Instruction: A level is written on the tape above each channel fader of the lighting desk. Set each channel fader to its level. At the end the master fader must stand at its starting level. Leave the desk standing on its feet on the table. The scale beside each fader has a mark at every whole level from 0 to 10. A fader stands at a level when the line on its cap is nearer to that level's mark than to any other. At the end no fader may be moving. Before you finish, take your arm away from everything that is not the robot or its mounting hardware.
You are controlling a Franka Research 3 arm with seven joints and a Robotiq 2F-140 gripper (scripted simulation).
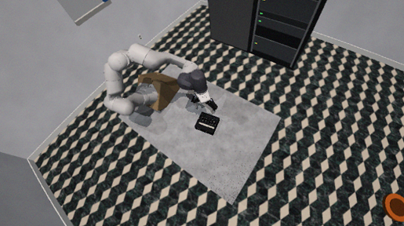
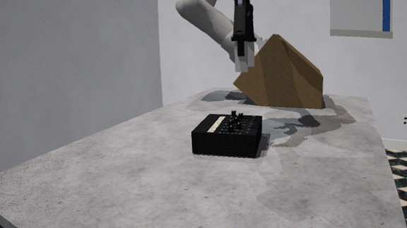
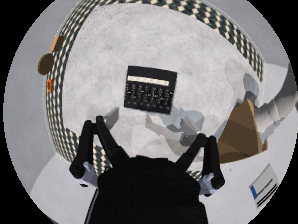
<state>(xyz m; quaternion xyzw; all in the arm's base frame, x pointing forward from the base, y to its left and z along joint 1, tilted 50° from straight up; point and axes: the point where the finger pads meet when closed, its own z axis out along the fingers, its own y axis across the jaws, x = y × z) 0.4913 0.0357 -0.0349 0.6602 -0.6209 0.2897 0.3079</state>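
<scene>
The lighting desk (image 2: pixel 227 134) is a small black box standing flat on the grey table, with a pale tape strip (image 2: pixel 216 124) along its far-left top edge and several small faders (image 2: pixel 236 120) beside it. It also shows in the overhead view (image 1: pixel 207 122) and in the wrist view (image 3: pixel 150 88). The fader positions and the written levels are too small to read. My gripper (image 2: pixel 244 63) hangs well above the desk, behind it, with fingers wide open and empty. In the wrist view the gripper (image 3: pixel 145 176) shows both fingers spread apart, the desk far below.
A brown wedge-shaped block (image 2: pixel 280 75) stands on the table behind the desk, near the arm's base. A dark server rack (image 1: pixel 274 4) stands on the checkered floor past the table. An orange round object (image 1: pixel 397 207) lies on the floor far off.
</scene>
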